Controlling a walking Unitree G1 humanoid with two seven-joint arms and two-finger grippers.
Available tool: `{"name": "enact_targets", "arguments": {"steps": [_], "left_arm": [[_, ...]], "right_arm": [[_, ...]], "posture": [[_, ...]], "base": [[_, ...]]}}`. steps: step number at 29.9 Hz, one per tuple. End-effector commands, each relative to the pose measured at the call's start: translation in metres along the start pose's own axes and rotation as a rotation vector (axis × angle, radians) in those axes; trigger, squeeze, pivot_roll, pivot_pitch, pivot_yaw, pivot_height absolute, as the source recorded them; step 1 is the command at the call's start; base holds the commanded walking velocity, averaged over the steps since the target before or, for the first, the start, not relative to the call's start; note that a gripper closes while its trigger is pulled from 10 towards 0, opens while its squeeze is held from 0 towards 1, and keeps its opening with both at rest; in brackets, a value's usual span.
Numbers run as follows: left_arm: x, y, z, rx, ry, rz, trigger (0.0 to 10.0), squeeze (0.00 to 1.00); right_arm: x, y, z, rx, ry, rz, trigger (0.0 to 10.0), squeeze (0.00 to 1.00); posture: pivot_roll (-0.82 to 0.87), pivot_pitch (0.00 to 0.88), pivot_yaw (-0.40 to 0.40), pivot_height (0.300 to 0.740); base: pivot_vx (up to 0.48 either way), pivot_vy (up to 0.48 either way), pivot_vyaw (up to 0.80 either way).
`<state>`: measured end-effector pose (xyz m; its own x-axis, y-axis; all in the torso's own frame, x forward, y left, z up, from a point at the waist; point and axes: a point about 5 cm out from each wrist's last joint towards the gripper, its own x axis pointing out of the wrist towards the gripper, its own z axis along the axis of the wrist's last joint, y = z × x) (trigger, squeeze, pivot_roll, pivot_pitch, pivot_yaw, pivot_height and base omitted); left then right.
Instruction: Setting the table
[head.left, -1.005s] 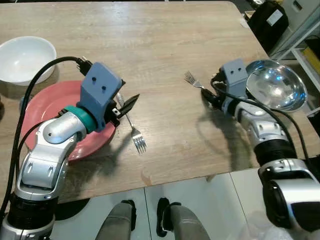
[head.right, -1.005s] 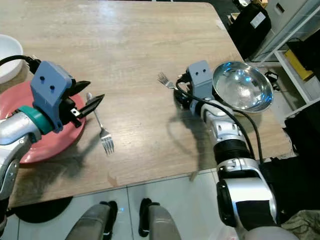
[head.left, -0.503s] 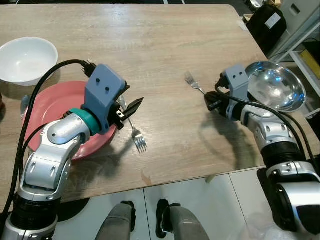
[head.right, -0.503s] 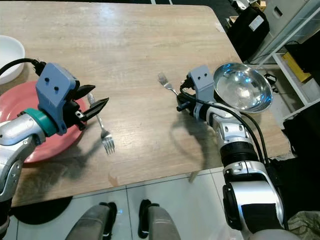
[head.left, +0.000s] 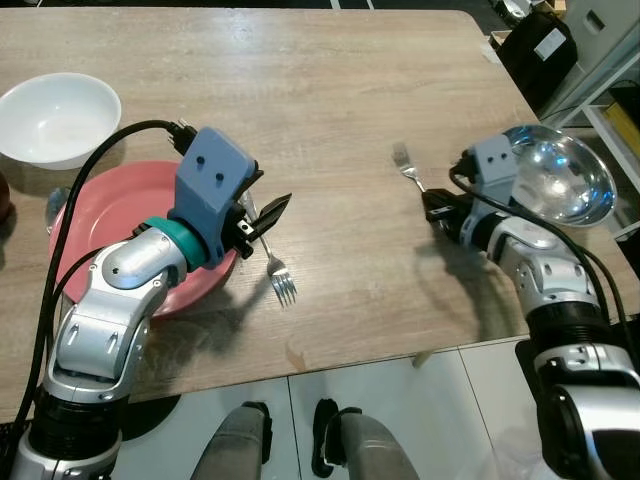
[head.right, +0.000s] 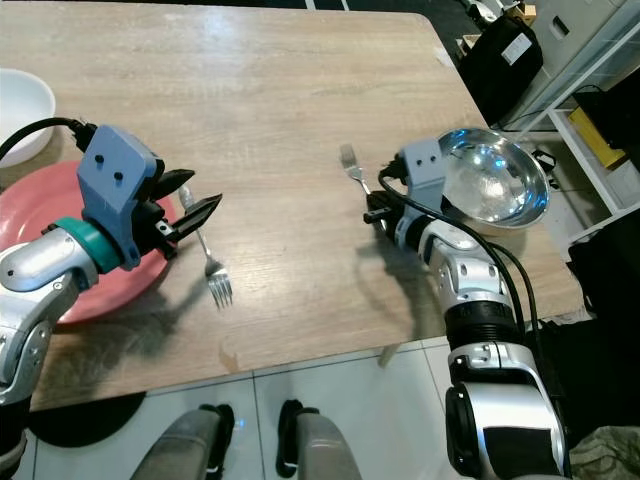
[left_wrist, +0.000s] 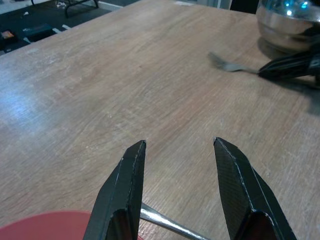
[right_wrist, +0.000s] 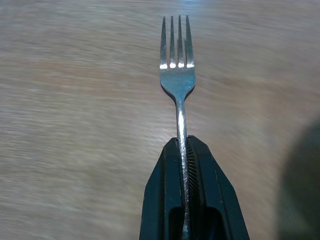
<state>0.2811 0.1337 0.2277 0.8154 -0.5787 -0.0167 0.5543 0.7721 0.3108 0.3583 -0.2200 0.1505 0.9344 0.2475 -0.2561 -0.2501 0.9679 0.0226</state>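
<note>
- Fork 1 (head.left: 408, 165) is clamped by its handle in the right gripper (head.left: 437, 206), fingers pressed together on it; tines point toward 11 o'clock from the gripper.
- In the right wrist view, this fork's handle sits pinched between the 2 black fingers (right_wrist: 210, 200), tines projecting beyond the tips over the wooden surface (head.left: 330, 90).
- Right gripper sits just beside the steel bowl (head.left: 560, 180), at the bowl's 9 o'clock side.
- Fork 2 (head.left: 275, 270) lies flat on the surface, tines toward 5 o'clock, handle running up under the left gripper (head.left: 262, 215).
- Left gripper fingers stand apart, above the handle of fork 2 without closing on it; the left wrist view shows the handle passing below the 2 fingers (left_wrist: 125, 190).
- Red plate (head.left: 90, 230) lies at 9 o'clock of fork 2, touching or just beside its handle end.
- White bowl (head.left: 60, 118) stands at 11 o'clock of the red plate.
</note>
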Motion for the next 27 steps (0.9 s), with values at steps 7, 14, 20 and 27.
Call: {"name": "enact_targets", "arguments": {"steps": [7, 14, 20, 27], "left_arm": [[0.004, -0.008, 0.001, -0.004, -0.005, -0.039, 10.0, 0.00], [0.006, -0.010, 0.000, -0.006, -0.007, -0.045, 10.0, 0.00], [0.006, -0.010, 0.001, -0.006, -0.008, -0.046, 10.0, 0.00], [0.007, -0.010, 0.001, -0.002, -0.008, -0.048, 10.0, 0.00]], "right_arm": [[-0.034, -0.027, -0.049, 0.068, 0.173, -0.149, 10.0, 0.00], [-0.043, -0.038, -0.048, 0.043, 0.175, -0.187, 10.0, 0.00], [-0.049, -0.042, -0.042, 0.047, 0.156, -0.227, 10.0, 0.00], [-0.049, -0.043, -0.038, 0.051, 0.130, -0.229, 10.0, 0.00]], "posture": [[0.13, 0.182, -0.031, 0.740], [0.12, 0.178, -0.028, 0.740], [0.13, 0.177, -0.026, 0.740], [0.13, 0.175, -0.024, 0.740]], "base": [[0.000, 0.000, 0.00], [0.000, 0.000, 0.00], [0.000, 0.000, 0.00], [0.000, 0.000, 0.00]]}}
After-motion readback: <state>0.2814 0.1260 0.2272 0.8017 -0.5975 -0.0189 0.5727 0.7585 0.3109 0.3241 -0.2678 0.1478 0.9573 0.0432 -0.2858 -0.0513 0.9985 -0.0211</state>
